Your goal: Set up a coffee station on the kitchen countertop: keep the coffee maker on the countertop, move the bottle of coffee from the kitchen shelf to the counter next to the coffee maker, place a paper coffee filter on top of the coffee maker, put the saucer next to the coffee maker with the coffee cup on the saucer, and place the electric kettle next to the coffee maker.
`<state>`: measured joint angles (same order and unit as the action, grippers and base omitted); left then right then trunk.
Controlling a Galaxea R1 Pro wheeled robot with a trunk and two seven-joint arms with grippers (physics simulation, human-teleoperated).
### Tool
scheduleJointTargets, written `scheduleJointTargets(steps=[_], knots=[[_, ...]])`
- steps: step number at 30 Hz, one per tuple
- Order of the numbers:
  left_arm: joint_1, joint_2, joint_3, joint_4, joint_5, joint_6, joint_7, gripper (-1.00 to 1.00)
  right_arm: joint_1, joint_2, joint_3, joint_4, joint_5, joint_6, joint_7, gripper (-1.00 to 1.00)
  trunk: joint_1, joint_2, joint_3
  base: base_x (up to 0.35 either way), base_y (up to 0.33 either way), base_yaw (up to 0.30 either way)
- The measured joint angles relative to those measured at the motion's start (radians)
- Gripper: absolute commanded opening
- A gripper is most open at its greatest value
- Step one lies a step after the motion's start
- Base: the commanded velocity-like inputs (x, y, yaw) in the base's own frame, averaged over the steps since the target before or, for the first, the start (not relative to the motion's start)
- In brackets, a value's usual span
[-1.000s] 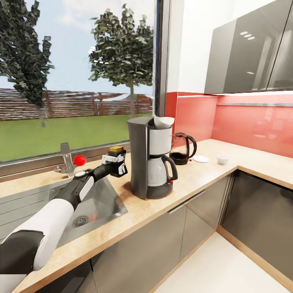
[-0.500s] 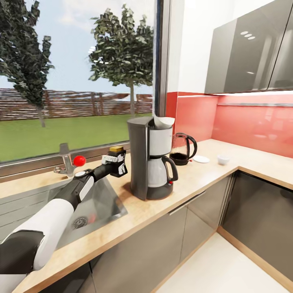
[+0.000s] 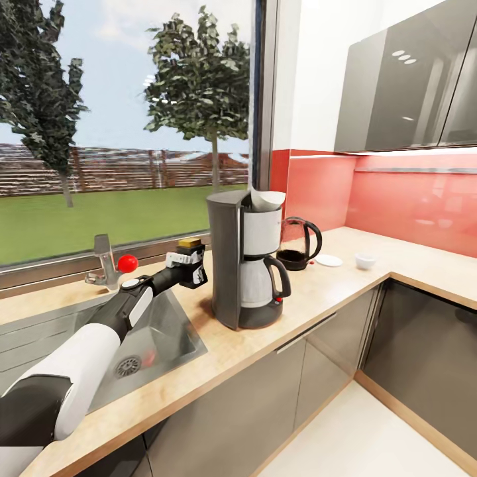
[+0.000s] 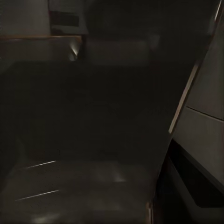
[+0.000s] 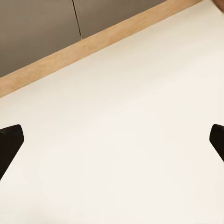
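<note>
You had the left pincer (image 3: 190, 267) clamped on the small dark jar of coffee with its tan-yellow lid (image 3: 191, 260), holding it upright and clear of the long tan wood-grain tabletop (image 3: 318, 281). My reading is that you kept it lifted so it could be set down without scraping the steel sink (image 3: 169, 331) it hung beside. The jar sat wholly inside that pincer, just beside the tall dark grey coffee maker with the white carafe (image 3: 246, 265), on its window side, not touching it.

A white paper filter (image 3: 265, 197) stood in the top of the machine. On its far side the rounded dark glass kettle (image 3: 296, 244) stood close, with the flat white saucer (image 3: 328, 260) and the small white cup (image 3: 364, 261) apart on the tabletop.

Your right pincer (image 5: 112, 144) was spread wide over pale floor, gripping nothing
</note>
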<state>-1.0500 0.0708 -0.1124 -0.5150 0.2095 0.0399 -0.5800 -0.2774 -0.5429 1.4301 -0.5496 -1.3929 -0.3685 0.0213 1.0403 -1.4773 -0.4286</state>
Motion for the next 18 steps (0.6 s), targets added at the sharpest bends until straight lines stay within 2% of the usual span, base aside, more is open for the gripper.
scheduleJointTargets(steps=[9,18], knots=[[0.0,0.0,0.0,0.0,0.0,0.0,-0.002,-1.0,0.0,0.0,0.0,0.0,0.0,0.0,0.0,1.0,0.0,0.0,0.0,0.0,0.0,0.0],[0.0,0.0,0.0,0.0,-0.001,0.0,-0.001,-1.0,0.0,0.0,0.0,0.0,0.0,0.0,0.0,1.0,0.034,-0.063,-0.028,0.0,0.0,0.0]])
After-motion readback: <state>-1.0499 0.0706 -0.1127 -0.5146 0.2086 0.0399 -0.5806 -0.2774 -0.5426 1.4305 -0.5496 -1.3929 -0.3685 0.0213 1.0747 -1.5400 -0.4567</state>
